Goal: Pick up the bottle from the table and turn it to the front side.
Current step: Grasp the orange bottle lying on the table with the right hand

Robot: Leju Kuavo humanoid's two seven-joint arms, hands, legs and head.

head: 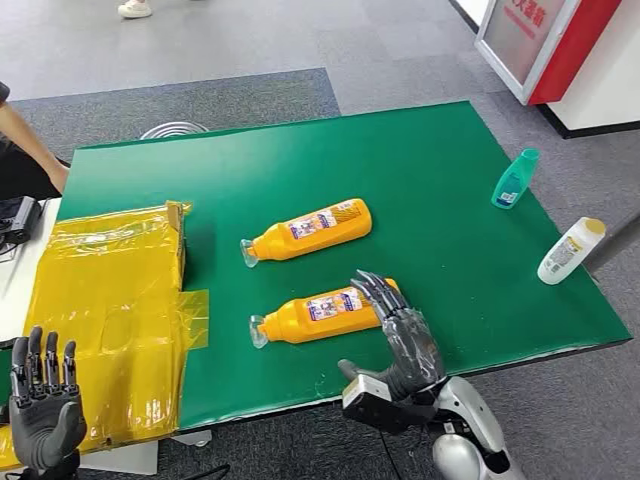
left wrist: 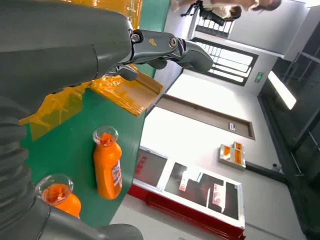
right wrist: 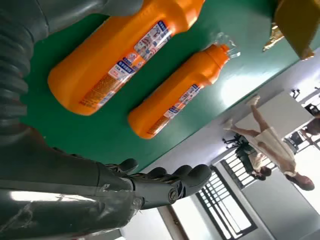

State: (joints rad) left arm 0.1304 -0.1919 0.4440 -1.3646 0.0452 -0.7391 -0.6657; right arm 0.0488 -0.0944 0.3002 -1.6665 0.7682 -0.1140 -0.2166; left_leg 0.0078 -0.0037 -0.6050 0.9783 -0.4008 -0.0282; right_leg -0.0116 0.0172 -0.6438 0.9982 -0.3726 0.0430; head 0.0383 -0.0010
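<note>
The left hand point(head: 44, 412) hangs open and empty over the yellow wrap point(head: 113, 300), well apart from the bottles. The near bottle point(head: 321, 315) lies on the green table point(head: 453, 200), long axis crosswise, clear cap leftward, orange, label up. The right hand point(head: 400, 335), fingers spread and empty, is just beside its base, nearer.

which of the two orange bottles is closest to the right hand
The nearer orange bottle, by the table's front edge. The right hand is at its base end; the other orange bottle lies farther back.
</note>
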